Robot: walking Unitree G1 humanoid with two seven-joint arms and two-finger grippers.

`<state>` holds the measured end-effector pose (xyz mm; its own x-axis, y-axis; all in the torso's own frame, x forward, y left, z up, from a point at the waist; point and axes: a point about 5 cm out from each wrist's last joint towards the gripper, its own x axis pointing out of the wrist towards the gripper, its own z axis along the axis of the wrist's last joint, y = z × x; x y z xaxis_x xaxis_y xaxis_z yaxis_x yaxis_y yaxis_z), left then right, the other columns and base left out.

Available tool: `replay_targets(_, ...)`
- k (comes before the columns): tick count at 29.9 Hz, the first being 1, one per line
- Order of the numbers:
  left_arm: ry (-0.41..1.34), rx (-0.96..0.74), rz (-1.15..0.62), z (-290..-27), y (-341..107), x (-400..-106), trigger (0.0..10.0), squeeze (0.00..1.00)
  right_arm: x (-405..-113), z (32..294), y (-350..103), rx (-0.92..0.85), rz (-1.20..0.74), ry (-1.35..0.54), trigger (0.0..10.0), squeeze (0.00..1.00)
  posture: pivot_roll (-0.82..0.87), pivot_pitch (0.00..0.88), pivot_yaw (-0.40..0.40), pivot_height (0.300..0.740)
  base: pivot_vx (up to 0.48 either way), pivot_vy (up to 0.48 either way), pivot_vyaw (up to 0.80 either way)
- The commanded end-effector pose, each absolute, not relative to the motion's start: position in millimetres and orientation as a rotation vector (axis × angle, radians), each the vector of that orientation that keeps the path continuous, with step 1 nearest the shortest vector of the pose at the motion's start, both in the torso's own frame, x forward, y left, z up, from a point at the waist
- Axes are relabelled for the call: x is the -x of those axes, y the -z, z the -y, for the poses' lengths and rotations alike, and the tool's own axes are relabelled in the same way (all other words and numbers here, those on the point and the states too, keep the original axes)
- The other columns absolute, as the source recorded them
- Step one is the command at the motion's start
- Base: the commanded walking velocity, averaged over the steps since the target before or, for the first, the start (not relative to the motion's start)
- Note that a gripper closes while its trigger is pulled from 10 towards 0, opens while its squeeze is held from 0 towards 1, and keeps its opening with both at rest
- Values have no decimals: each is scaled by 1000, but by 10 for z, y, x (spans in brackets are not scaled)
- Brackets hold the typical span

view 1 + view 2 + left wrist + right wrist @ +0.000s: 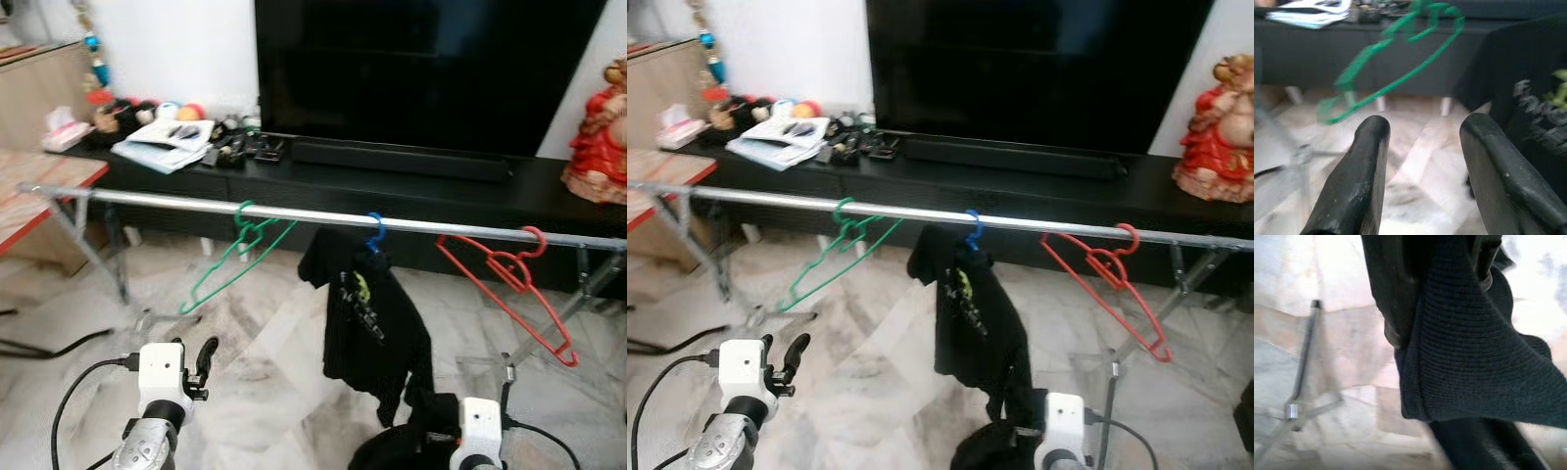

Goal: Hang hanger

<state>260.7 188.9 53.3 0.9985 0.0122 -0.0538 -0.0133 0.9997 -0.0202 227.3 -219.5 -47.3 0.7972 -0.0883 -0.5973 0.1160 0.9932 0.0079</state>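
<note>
Across the frame's middle ran the rail (pixel 294 212), blue hanger (pixel 375 231) already hooked; right gripper (pixel 1449 308) below seemingly pinched the black shirt (pixel 372 323), left gripper (pixel 1422 166) gaped empty.

Living room of a home: large television (pixel 431 69) on low black cabinet (pixel 392 186), marble floor (pixel 265 372), clothes rail (pixel 294 213) with hangers in front.
</note>
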Motion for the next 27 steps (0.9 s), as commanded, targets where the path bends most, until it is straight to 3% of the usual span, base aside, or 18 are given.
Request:
replay_targets(1,-27,19,-48,-1960,-560,-2593,10000,0,-2334,2158,438,-44,-621,87,10000,0,142,0,-16,740,341,0,481)
replay_targets(10,23,27,-19,-1911,-634,-2617,10000,0,-2272,2124,491,-54,-649,84,10000,0,146,0,-15,740,330,0,460)
replay_targets(27,145,4,22,-1828,-865,-2731,10000,0,-2073,2219,614,-46,-749,108,10000,0,150,0,-22,740,0,0,0)
